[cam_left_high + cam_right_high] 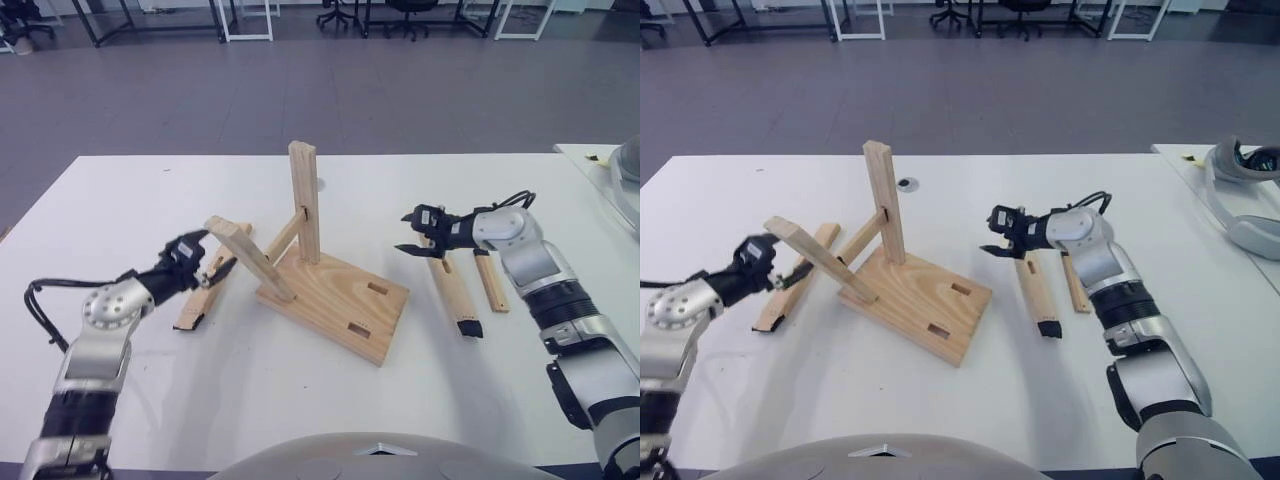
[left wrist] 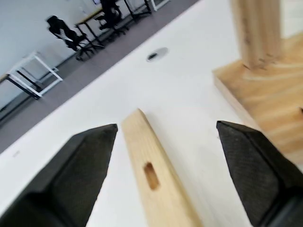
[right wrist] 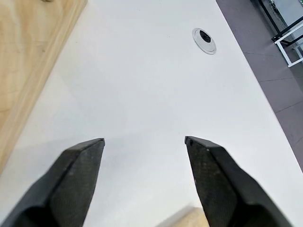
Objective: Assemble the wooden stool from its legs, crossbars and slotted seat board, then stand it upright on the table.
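I have the seat board lying flat in the middle of the white counter. Two legs already rise from it. The upright leg stands at the board's far side. The leaning leg meets the board near its left corner and tilts out to the robot's left. A crossbar runs at a slant between the two. On the board's right half I see two empty slots, one behind the other.

My left pincer sits low over the counter just left of the board, under the top of the leaning leg. Its fingers are spread wide on either side of a loose leg that lies flat with a small slot in its face. The fingers stand clear of the wood, so nothing is gripped.

My right pincer hovers to the right of the board, pointing toward it. It is wide open and empty, with bare counter between its fingers. Just on its near side a second loose leg and a thinner loose crossbar lie side by side. A round cable grommet is set in the counter farther back.
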You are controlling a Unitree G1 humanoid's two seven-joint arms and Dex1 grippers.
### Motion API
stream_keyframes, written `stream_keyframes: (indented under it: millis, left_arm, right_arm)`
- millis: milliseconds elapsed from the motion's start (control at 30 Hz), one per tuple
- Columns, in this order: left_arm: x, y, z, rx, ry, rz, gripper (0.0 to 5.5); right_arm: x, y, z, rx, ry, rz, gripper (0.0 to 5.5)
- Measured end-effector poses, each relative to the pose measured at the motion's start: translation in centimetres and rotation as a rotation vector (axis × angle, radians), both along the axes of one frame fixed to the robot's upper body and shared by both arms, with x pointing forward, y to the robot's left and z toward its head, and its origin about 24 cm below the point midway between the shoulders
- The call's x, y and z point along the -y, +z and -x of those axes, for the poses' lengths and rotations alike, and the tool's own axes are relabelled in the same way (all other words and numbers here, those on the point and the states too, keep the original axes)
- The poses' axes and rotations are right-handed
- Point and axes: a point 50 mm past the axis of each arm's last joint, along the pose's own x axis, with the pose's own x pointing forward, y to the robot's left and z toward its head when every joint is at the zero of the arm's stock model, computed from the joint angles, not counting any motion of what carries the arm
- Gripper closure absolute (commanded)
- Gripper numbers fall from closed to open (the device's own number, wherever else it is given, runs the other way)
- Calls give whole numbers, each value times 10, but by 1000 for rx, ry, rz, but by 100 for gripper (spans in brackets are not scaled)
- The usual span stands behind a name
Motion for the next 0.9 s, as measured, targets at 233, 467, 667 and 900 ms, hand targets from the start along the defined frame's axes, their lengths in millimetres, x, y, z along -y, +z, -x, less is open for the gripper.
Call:
stream_keyframes:
  millis: [233, 467, 667, 900]
  left_arm:
    - [43, -25, 24, -258, -176, -92, 165]
    - [53, -34, -56, -143, -5, 80, 165]
    - [63, -20, -82, -78, -2, 277, 165]
    - [51, -12, -72, -28, 21, 278, 165]
  right_arm:
    - [-13, -14, 1, 3, 140, 115, 232]
    - [-16, -13, 30, -180, 225, 20, 232]
    - [-38, -20, 34, -184, 202, -84, 232]
    - [6, -1, 7, 82, -202, -113, 232]
